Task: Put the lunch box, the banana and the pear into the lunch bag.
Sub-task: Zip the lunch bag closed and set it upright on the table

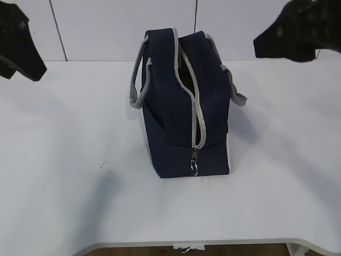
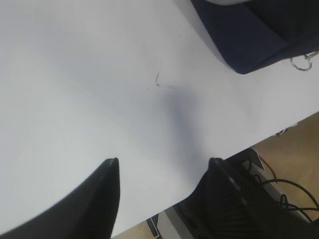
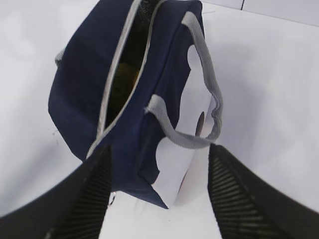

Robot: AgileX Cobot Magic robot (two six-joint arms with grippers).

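The lunch bag (image 1: 184, 106) stands in the middle of the white surface (image 1: 69, 160), its zipper open. I see something yellow inside. A white box stands outside, so packing doesn't look done. My left pincer (image 2: 162, 172) and right pincer (image 3: 159, 159) are open and hold nothing.
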